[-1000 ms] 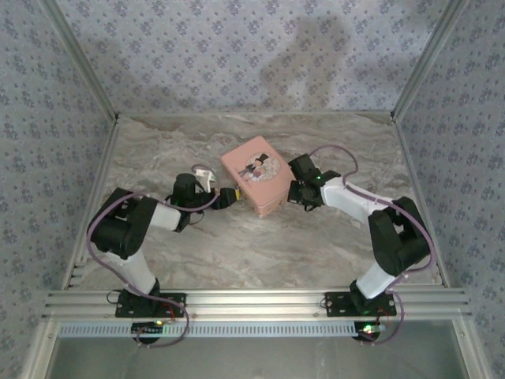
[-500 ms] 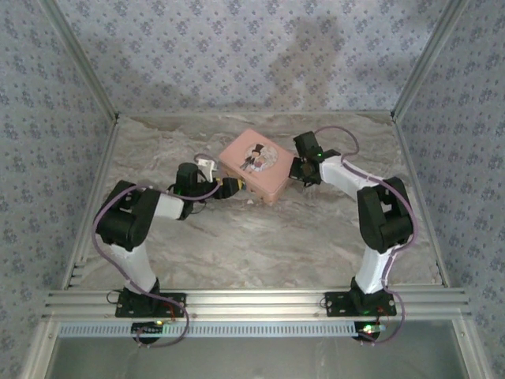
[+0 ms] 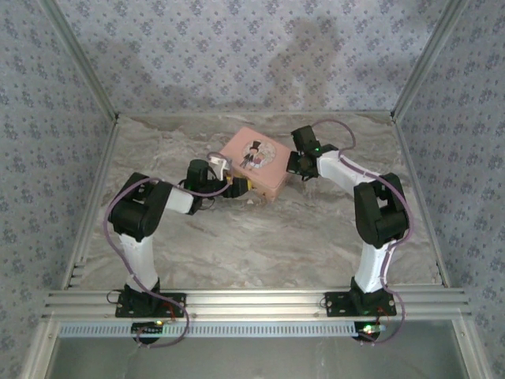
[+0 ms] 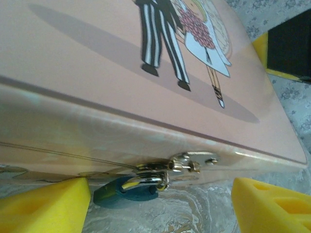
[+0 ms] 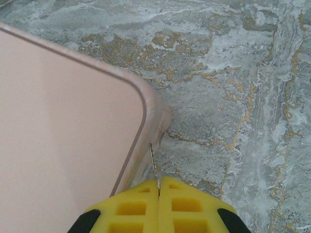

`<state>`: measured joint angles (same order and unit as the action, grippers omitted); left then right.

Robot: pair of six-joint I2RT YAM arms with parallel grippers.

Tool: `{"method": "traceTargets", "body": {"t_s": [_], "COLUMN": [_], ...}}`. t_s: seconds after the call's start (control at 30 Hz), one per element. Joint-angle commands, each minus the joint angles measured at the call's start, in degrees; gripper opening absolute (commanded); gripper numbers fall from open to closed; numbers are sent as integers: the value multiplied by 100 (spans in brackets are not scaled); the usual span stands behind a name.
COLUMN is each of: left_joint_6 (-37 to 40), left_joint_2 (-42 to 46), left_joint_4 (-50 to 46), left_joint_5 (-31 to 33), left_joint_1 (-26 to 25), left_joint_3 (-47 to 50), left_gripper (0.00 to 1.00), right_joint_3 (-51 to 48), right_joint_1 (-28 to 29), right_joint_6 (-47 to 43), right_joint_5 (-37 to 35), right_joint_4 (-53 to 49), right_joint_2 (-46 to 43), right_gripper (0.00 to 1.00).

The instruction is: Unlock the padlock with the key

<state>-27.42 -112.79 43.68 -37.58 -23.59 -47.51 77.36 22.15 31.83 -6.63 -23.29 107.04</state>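
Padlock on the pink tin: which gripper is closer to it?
Left. The open left gripper is right in front of the padlock, which hangs from the clasp. The right gripper, shut on the thin key, is at the opposite side of the pink tin.

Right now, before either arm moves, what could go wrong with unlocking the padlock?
1. Only a thin sliver of the key sticks out of the shut right gripper, beside the pink tin corner; a knock could twist it.
2. The padlock hangs low from the hasp, close to the marble table, keyhole hidden, so aiming may fail.
3. The open left gripper could push the tin.
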Motion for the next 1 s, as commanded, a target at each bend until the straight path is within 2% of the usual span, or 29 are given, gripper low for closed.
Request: {"method": "traceTargets", "body": {"t_s": [0.0,0.5,0.67,0.8,0.87,0.97], "left_joint_6": [240,364,488,459,343,203], "left_joint_2": [-92,31,-21,21,27,23], "left_joint_4": [188,632,589,632,710,879], "left_joint_5": [-160,1294,386,-197,-367,-285], "left_joint_1": [-127,-277,-338,-345,-343,-337], "left_joint_3": [-172,81,-124,-170,-179,-130], "left_gripper": [77,78,76,68,66,67], "right_joint_3": [172,167,137,104,110,99], "right_joint_1": [83,224,228,195,184,175], "right_joint_6": [-122,-227,-247,-248,-245,-253], "right_joint_5": [-31,-110,-94,-76,-66,-67], "right_joint_4": [30,68,74,122,123,148], "right_joint_2": [71,97,123,132,133,124], "right_gripper": [0,0,0,0,0,0]}}
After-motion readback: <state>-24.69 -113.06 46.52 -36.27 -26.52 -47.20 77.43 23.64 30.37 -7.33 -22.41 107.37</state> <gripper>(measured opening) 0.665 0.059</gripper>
